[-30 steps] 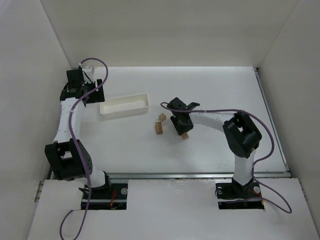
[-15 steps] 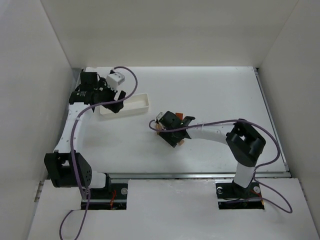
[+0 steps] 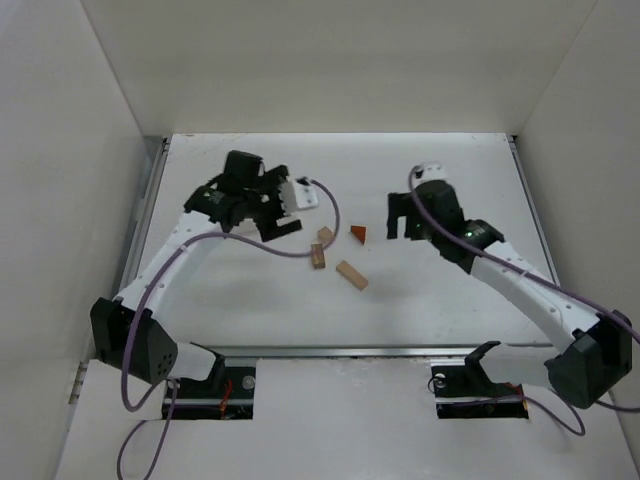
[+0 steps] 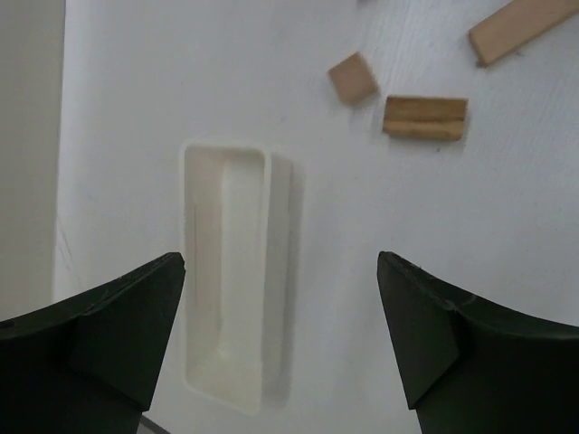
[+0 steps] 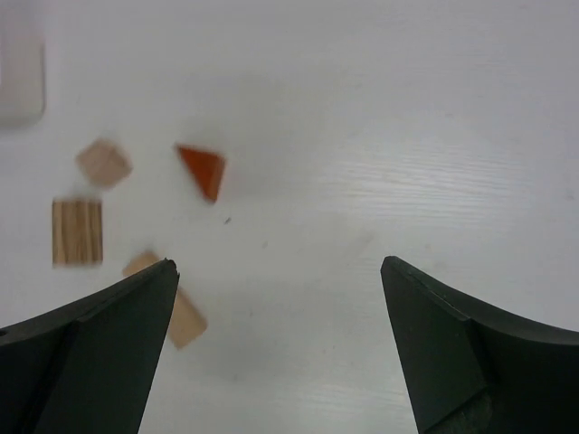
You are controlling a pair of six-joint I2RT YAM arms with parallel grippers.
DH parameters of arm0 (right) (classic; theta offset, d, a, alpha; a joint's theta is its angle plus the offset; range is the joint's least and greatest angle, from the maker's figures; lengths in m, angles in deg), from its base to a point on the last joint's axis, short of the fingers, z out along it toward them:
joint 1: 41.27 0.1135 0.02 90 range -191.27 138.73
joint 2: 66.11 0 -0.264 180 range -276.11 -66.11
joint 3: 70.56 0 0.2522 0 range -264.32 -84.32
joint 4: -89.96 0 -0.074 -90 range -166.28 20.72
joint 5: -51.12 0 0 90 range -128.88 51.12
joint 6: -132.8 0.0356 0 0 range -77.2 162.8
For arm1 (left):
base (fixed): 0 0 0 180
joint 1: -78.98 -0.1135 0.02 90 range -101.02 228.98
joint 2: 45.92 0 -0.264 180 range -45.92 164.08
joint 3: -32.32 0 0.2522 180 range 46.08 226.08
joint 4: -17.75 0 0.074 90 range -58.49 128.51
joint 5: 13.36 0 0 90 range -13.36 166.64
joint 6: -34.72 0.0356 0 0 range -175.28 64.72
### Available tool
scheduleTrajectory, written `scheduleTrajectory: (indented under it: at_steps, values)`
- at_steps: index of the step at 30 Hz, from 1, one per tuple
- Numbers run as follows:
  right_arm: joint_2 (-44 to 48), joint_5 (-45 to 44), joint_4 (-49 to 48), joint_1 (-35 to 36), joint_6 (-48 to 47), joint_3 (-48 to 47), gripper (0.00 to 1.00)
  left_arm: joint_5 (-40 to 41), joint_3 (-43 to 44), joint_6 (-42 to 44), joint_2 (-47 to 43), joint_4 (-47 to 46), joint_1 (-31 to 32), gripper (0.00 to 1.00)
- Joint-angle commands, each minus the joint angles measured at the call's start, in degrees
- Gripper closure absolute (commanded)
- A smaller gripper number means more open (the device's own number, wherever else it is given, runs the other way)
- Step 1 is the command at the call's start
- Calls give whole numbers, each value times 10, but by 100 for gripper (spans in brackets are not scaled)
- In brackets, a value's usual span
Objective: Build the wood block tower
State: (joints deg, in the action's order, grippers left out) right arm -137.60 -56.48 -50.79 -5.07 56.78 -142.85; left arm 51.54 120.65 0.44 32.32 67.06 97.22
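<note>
three light tan wood blocks (image 3: 318, 256), one orange-red triangular wedge (image 3: 359, 234), one long white tray (image 4: 282, 226)

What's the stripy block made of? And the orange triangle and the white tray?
Stripy block: looks like bare wood, its grain lines show. Orange triangle: probably painted wood, but the flat colour hides any grain. White tray: likely plastic, smooth with rounded moulded corners.

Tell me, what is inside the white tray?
Nothing: the left wrist view shows the tray bare inside. From above, the left gripper covers it, so it cannot be seen there.
</note>
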Motion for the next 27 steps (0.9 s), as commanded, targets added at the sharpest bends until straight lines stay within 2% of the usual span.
scheduleTrajectory:
  at_steps: [1, 3, 5, 6, 9, 10, 12, 16, 18, 21, 23, 27]
  values:
    - [1, 11, 48, -99, 136, -26, 0, 90, -24, 125, -6, -42, 142, 14]
    - [1, 52, 48, -146, 168, -40, 0, 164, -81, 202, -12, -120, 241, 14]
    - [6, 121, 27, -203, 182, -45, 0, 154, -90, 240, 4, -152, 281, 16]
    - [18, 140, 16, -215, 187, -45, 0, 119, -61, 260, 21, -152, 295, 16]
    - [28, 158, 0, -226, 177, -66, 0, 84, 16, 279, 133, -76, 336, 17]
    - [34, 158, 5, -226, 171, -66, 0, 79, 58, 305, 187, -27, 343, 18]
    - [48, 163, 12, -231, 161, -66, 0, 79, 76, 342, 238, -4, 357, 19]
    - [87, 170, 12, -231, 148, -40, 0, 87, 76, 380, 277, -1, 363, 19]
    - [103, 181, 6, -231, 148, -26, 0, 87, 109, 402, 310, 62, 363, 21]
    - [122, 181, 6, -231, 141, -18, 0, 75, 144, 414, 330, 148, 363, 21]
    - [129, 181, 1, -231, 136, -12, 0, 75, 144, 419, 330, 154, 363, 21]
    - [134, 210, -14, -231, 125, -6, 0, 75, 175, 361, 369, 133, 369, 22]
